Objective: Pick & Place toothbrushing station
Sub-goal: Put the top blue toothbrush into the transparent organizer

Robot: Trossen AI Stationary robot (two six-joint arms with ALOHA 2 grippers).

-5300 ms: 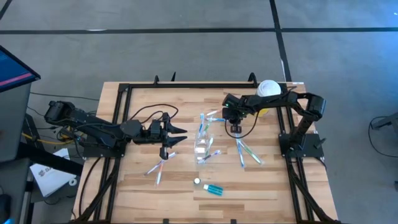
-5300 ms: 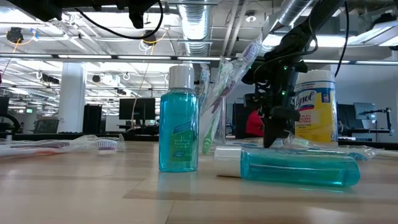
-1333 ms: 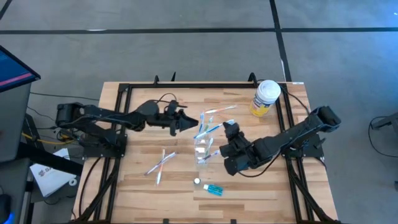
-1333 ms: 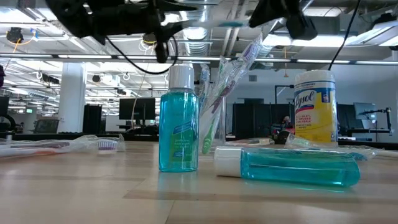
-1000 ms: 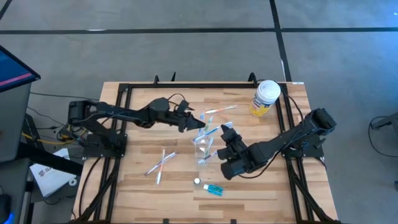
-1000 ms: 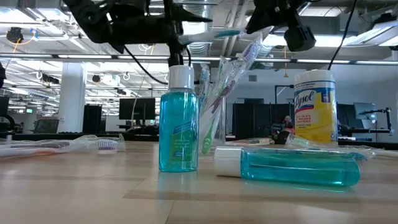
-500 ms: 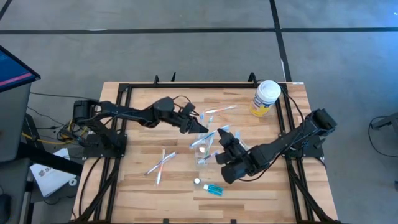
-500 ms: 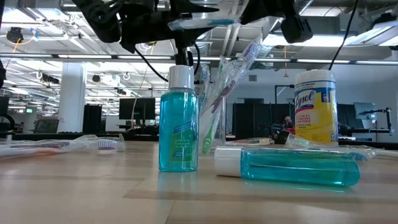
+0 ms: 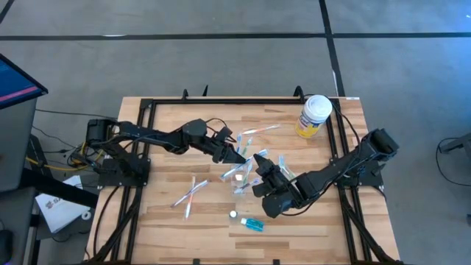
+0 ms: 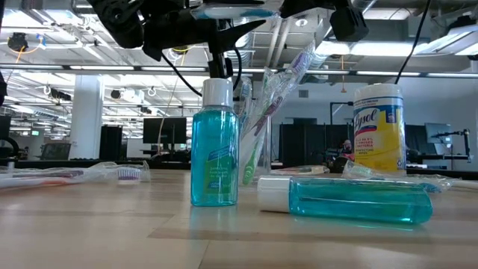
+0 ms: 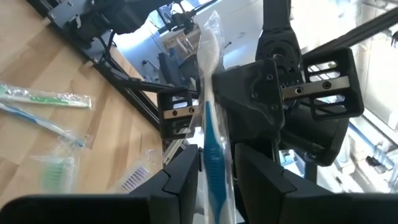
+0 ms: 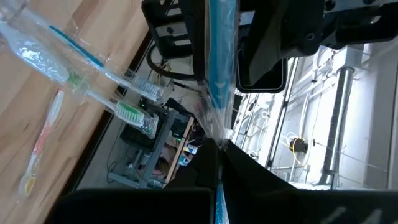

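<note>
A wrapped toothbrush with a blue and white handle (image 11: 211, 124) hangs level between my two grippers, above the clear tumbler (image 9: 239, 182). The tumbler stands mid-table with several toothbrushes (image 10: 261, 112) leaning in it. My left gripper (image 9: 241, 157) reaches in from the left and is part open around the toothbrush (image 10: 224, 11). My right gripper (image 9: 260, 165) comes from the right and is shut on its other end (image 12: 221, 50). One small blue white-capped tube (image 10: 214, 142) stands upright near the front. A second one (image 10: 351, 200) lies on its side. My left gripper (image 11: 214, 171) has the toothbrush's blue handle (image 11: 210, 163) between its two part-open fingers. The fingers are level and the brush runs on ahead along them, clear of the table. My right gripper (image 12: 219, 163) pinches the crinkled wrapper end (image 12: 212, 134) of the same toothbrush at its fingertips, coming level from the table's right. The brush stretches on to the left gripper.
A yellow container with a white lid (image 9: 315, 114) stands at the far right corner. Loose wrapped toothbrushes lie left of centre (image 9: 190, 193) and toward the far edge (image 9: 257, 131). A black frame (image 9: 147, 110) borders the table.
My left gripper has moved toward the table's right to meet the toothbrush, over the tumbler, and has rolled somewhat. My right gripper has carried the toothbrush left and nearer. The toothbrush has been lifted from the table and is about level between them.
</note>
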